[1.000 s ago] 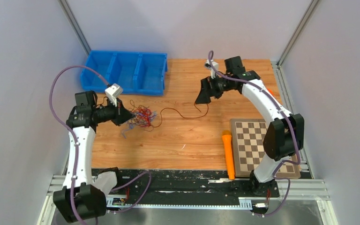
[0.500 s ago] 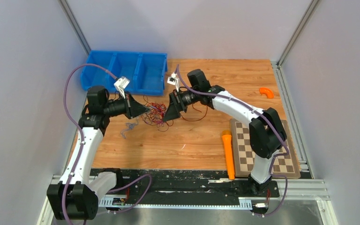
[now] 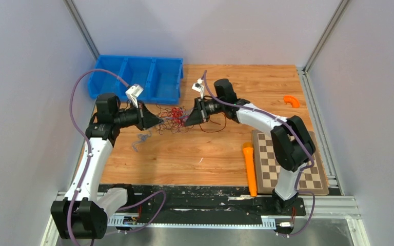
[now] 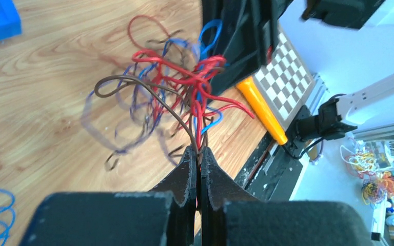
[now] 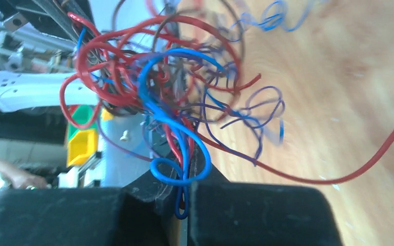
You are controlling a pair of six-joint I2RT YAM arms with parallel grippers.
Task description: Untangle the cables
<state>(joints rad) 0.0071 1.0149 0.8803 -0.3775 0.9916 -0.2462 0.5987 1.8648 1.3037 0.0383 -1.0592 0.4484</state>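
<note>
Currently both arms are on the tangle of thin red, blue, brown and purplish cables (image 3: 173,119). The clump is held bunched between them over the wooden surface (image 3: 195,154), just in front of the blue three-compartment plastic bin (image 3: 139,77). Whether its lowest loops touch the wood can't be told.

- The left fingers (image 4: 189,171) are pressed together on a few brown and red strands coming out of one side of the clump.
- The right fingers (image 5: 151,197) are closed on the opposite side, pinching a blue loop plus at least one red strand.
- One long red strand (image 5: 338,180) trails out of the clump onto the wood beneath the right arm.
- A loose bluish strand (image 3: 139,139) lies apart on the wood below the left arm.

Step, as judged: both grips are made, pull-apart not yet done. The clump is dense.

The next move likely calls for the left arm to hold as anchor while the right draws away slowly, low and sideways. Each grip holds several strands, so a pull may tighten the knot or drag the whole clump instead of freeing one wire.

The orange plastic cone (image 3: 249,171) and chequered board (image 3: 269,154) sit well apart to the right, out of the way.
</note>
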